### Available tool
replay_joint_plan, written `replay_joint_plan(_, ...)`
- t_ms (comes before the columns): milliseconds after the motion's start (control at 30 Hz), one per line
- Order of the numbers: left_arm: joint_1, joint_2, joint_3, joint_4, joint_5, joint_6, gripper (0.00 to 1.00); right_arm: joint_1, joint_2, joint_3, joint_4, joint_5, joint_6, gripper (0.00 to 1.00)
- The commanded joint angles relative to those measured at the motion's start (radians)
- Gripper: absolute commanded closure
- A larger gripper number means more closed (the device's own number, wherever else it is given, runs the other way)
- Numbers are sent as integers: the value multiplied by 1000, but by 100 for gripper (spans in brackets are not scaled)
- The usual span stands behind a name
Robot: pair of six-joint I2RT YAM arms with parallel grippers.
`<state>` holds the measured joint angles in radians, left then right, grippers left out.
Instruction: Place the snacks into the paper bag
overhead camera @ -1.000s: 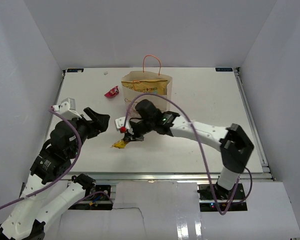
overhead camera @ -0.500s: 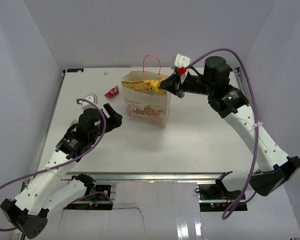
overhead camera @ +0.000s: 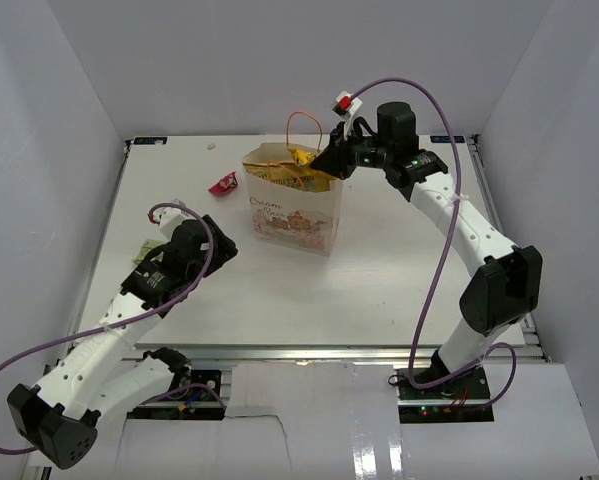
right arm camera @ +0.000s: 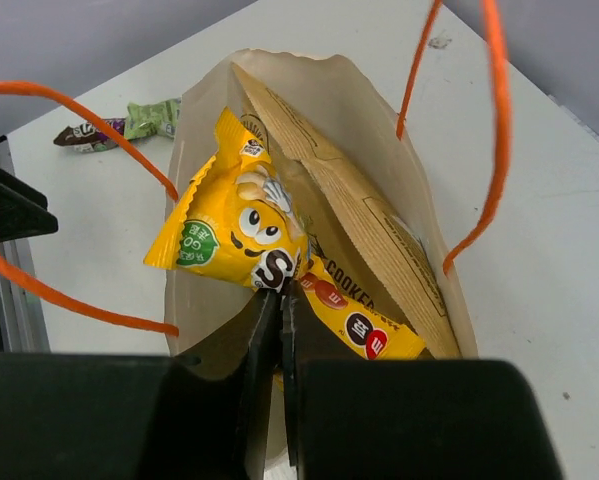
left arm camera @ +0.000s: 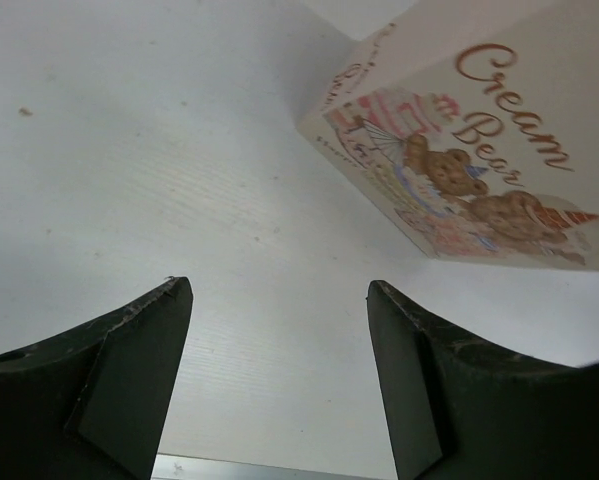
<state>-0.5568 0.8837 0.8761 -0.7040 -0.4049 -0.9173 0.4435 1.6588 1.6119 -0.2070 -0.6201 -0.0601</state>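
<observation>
The paper bag (overhead camera: 291, 210) stands upright at the table's middle back, with a bear picture and script on its front (left arm camera: 479, 150). My right gripper (overhead camera: 331, 165) is above its open mouth (right arm camera: 379, 130), shut on the small yellow M&M's packet (right arm camera: 244, 235), which hangs into the opening. The large yellow chip bag (right arm camera: 349, 190) stands inside. The red-pink packet (overhead camera: 223, 183) lies left of the bag. The green packet (right arm camera: 154, 115) lies further left, beside my left arm (overhead camera: 147, 248). My left gripper (overhead camera: 219, 250) is open and empty (left arm camera: 279, 290), well above the table, left front of the bag.
Thin orange loop handles (right arm camera: 479, 150) rise on both sides of the bag's mouth, close to my right fingers. White walls enclose the table on three sides. A purple cable (overhead camera: 434, 250) loops along the right arm.
My right gripper has carried the M&M's packet from the table's middle up to the bag's mouth and now holds it in the opening. My left arm has shifted slightly and lowered.
</observation>
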Motion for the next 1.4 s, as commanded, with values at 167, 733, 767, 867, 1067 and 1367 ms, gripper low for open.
replay_joint_plan(167,113,84,75,-236,-131,-73,21,3,18,22,32,-95,23,82)
replay_joint_plan(733,713,467,70,-77,215,-492,19,-156,-188,-114,-34,-210,-79,42)
replay_joint_plan(767,719,487,81,-75,209,-512,19,-163,-224,-150,-35,-216,-93,42)
replay_joint_plan(867,750,537,95,-46,186,-607,19,-180,-290,-283,-60,-237,-158,41)
replay_joint_plan(1067,796,587,54,75,141,-693,21,-192,-401,-484,-163,-328,-375,36)
replay_joint_plan(1367,844,770,152,44,144,-681,25,-192,-465,-615,-213,-313,-484,36)
